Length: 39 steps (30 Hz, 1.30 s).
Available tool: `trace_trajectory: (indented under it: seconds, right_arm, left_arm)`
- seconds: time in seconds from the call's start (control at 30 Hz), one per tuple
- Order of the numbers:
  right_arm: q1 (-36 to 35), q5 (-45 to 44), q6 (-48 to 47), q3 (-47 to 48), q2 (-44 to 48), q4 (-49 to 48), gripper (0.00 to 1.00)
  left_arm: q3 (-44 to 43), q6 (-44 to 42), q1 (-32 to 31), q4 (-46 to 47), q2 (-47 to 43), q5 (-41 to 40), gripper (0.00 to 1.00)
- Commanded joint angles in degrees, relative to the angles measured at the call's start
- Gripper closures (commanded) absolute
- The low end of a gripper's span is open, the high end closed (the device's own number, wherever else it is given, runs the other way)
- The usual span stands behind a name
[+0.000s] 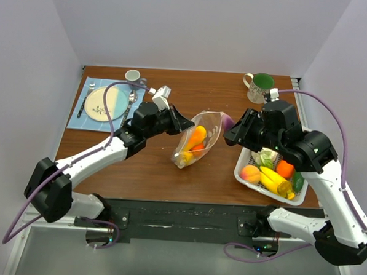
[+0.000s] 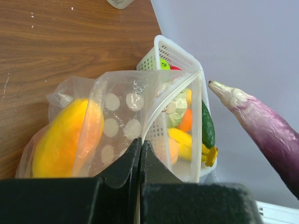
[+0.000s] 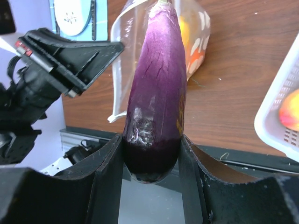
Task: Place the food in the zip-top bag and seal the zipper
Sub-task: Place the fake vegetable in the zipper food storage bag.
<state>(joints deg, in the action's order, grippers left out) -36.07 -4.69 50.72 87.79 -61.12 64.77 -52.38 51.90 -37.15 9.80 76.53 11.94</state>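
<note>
We saw the left gripper (image 2: 140,147) pinched shut on the mouth of the zip-top bag (image 1: 211,130), midway between the tabletop's left and right edges, while the right gripper (image 3: 152,149) clasped a purple eggplant (image 3: 159,79), mostly hidden from above, the zipper indistinct

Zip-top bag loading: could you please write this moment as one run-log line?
left gripper: shut on zip-top bag rim | right gripper: shut on eggplant, tip at bag mouth | bag: open, orange food inside

A wooden desk (image 1: 151,166) bore a blue placemat (image 1: 80,121) and a white cup (image 1: 132,76) at far left. A mug (image 1: 260,86) stood far right, a white basket (image 1: 239,168) near right, the zip-top bag (image 1: 198,141) at centre.
</note>
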Motion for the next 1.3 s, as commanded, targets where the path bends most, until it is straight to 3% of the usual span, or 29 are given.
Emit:
trace_trajectory:
  seconds: [0.0, 0.33, 0.5, 0.77, 1.27]
  right_arm:
    - [-0.22, 3.01, -0.89, 2.65, 1.09, -2.11, 1.00]
    - [-0.66, 9.08, 0.78, -4.46, 0.48, -7.90, 1.00]
    - [-0.66, 6.98, 2.19, -6.58, -1.27, -10.45, 1.00]
    - [-0.66, 2.86, 1.75, -1.31, -16.90, -13.27, 1.00]
    - [-0.66, -4.98, 1.40, 0.10, -21.14, -13.88, 0.92]
  left_arm:
    - [-3.43, 0.48, -0.03, 2.06, 1.86, -0.87, 1.00]
    - [-6.68, 0.66, -0.03, 2.24, 4.42, -1.40, 1.00]
    - [-7.03, 1.01, -0.03, 2.41, 4.68, -1.22, 1.00]
    - [-5.98, 1.98, -0.56, 3.56, 4.24, -1.31, 1.00]
    - [-6.16, 3.03, -0.65, 3.29, 3.54, -0.78, 1.00]
